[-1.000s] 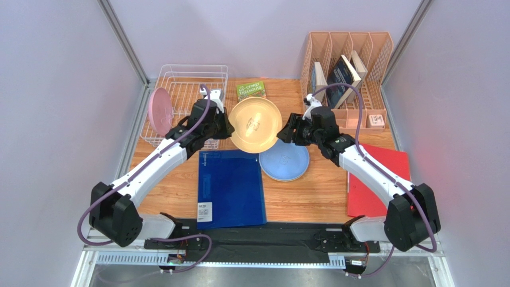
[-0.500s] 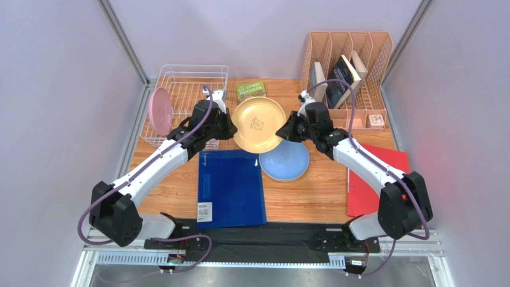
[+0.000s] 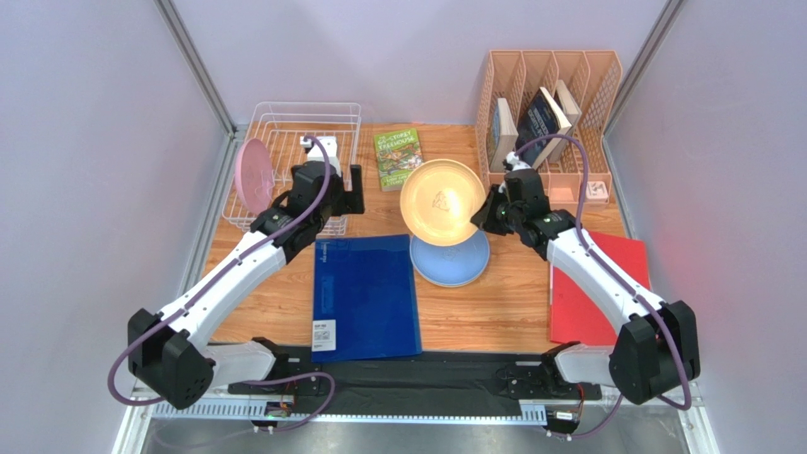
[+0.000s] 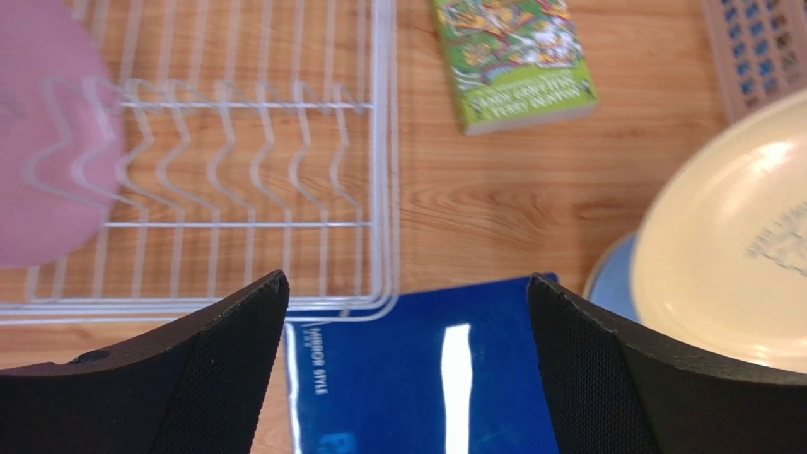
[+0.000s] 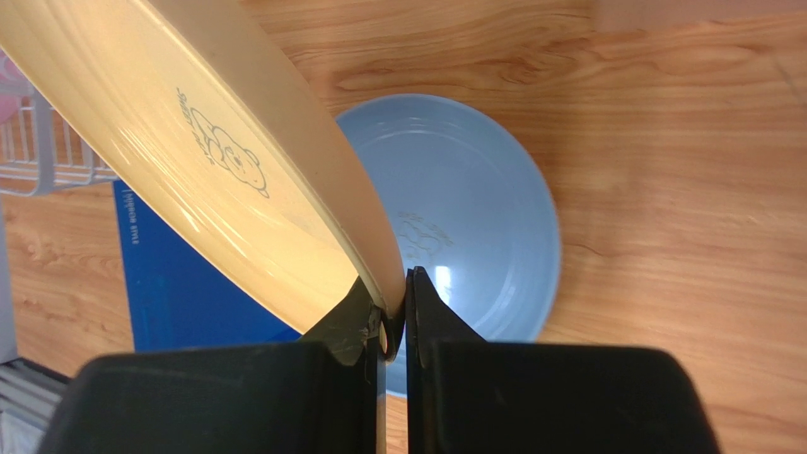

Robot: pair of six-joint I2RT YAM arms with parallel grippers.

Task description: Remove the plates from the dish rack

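Wooden table (image 3: 502, 312): blue folder (image 3: 365, 298), green book (image 3: 399, 158) by rack (image 3: 303, 118) | left claw (image 4: 407, 284) agape | right claw (image 5: 396, 293) pinching yellow plate (image 3: 443, 200)

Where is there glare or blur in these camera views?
Left wrist: a white glare streak on the blue folder, pink plate soft and blurred. Right wrist: soft sheen on the yellow plate. Top external: evenly lit, sharp.

Pink plate (image 4: 43, 180) blurred, edge-cropped

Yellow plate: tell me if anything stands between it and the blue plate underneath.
Nothing visible does. The right gripper holds the yellow plate tilted above the blue plate, whose visible face is bare.
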